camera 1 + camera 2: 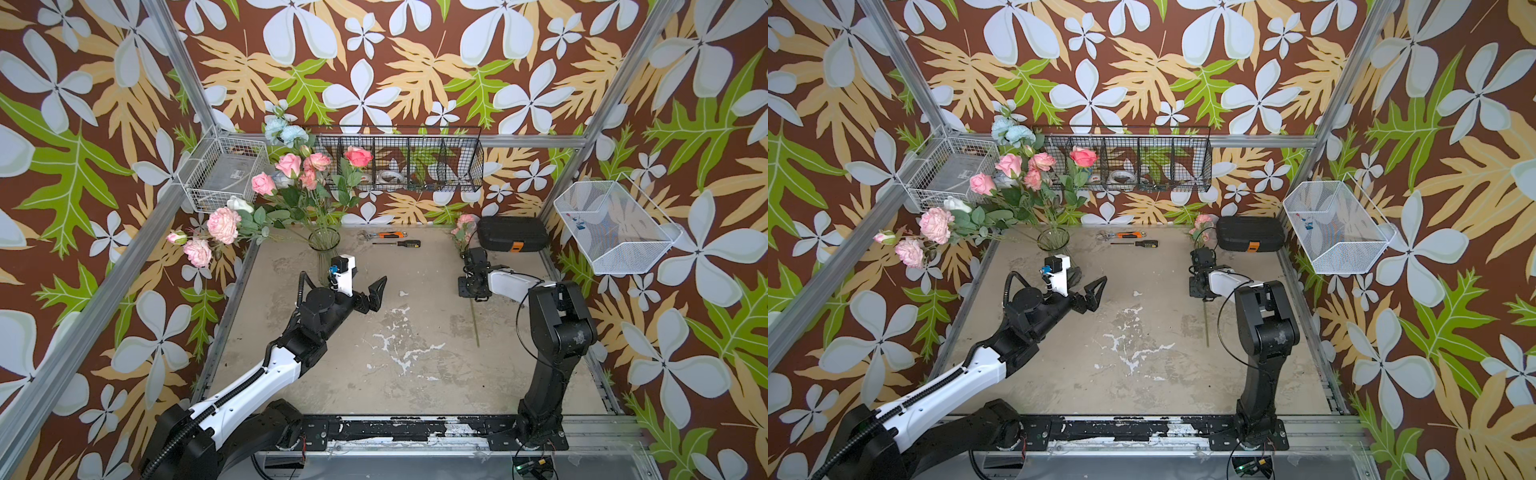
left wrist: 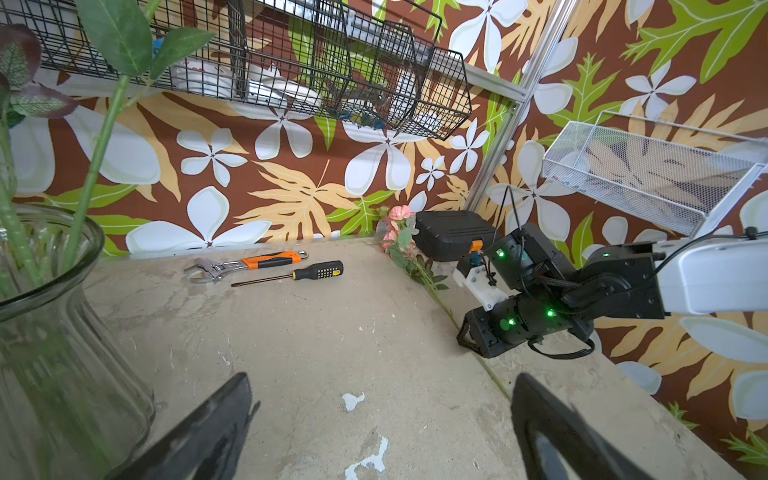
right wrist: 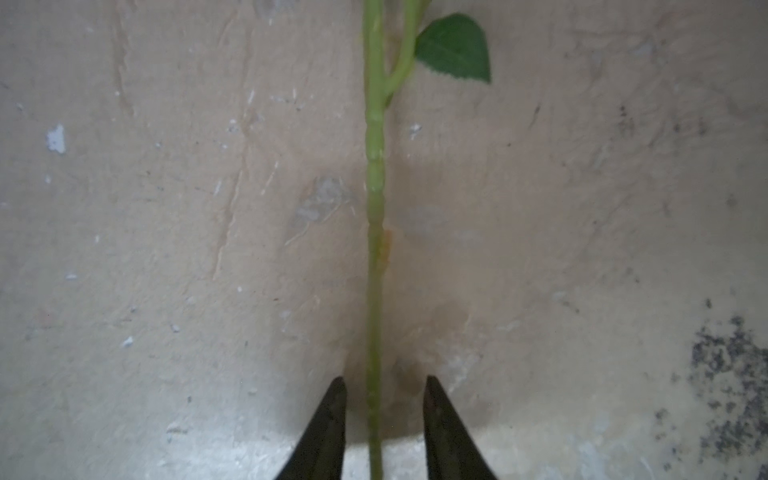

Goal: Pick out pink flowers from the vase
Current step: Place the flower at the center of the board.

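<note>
Right wrist view: set-down of one pink flower stem (image 3: 374, 208) on the worktop (image 3: 166, 249).
The right pincer (image 3: 384, 380) stands apart, one jaw either side of the stem and neither touching it, so lift straight up to avoid dragging it. Its bloom (image 1: 464, 220) lies beside the black case (image 1: 511, 235). Other pink flowers (image 1: 289, 164) stand in the vase (image 1: 323, 266). The left pincer (image 2: 380, 399), wide apart and empty, hangs just beside it, where leafy stems cross at the rim.

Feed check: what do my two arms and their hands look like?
Both mix black joints with white covers. The left arm carries a ribbed black cable hose; the right arm has a thin looping black cable and green lights. The left hand and right hand have tapered black fingers.
</note>
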`<state>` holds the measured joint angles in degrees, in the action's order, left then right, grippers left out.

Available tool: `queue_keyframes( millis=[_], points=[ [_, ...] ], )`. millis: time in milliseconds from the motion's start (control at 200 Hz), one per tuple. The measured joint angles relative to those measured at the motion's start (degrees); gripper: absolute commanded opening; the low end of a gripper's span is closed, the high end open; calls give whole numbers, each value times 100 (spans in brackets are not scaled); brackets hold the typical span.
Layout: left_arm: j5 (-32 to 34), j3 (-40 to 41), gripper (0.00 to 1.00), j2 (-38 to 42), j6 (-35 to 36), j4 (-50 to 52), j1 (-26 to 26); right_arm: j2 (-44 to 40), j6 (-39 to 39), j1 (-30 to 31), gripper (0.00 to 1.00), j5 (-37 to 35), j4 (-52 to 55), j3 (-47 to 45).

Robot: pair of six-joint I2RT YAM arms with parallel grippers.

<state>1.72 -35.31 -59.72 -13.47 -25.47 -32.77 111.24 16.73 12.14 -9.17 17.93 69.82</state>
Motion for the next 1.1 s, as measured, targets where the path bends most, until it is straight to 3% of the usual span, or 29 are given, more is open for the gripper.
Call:
queue_keyframes(
  millis=[55,100,185,235,290,325,495,656,816,1101],
  points=[
    [48,-33,96,-70,2,4,0,13,-4,4,49,76,-4,44],
    [103,-59,95,-111,9,31,0,4,24,4,63,138,-31,70],
    [238,-146,94,-153,72,116,17,-212,96,20,75,195,-66,26],
    [319,-221,93,-164,140,133,50,-448,116,17,90,223,-79,-24],
    [437,-308,92,-166,151,177,107,-791,221,15,93,297,-192,-131],
    [511,-321,90,-144,151,177,164,-1047,238,13,100,332,-280,-221],
    [667,122,84,131,-317,153,949,-2448,579,17,100,743,-1110,-986],
    [911,1191,75,765,-988,-391,1945,-3480,728,114,97,1182,-2081,-1941],
    [1191,2033,76,944,-1062,-1585,2127,-4107,807,439,97,1528,-3088,-2721],
    [1434,2044,82,-111,-568,-3499,2516,-4339,669,933,96,1816,-4120,-3141]
  ],
)
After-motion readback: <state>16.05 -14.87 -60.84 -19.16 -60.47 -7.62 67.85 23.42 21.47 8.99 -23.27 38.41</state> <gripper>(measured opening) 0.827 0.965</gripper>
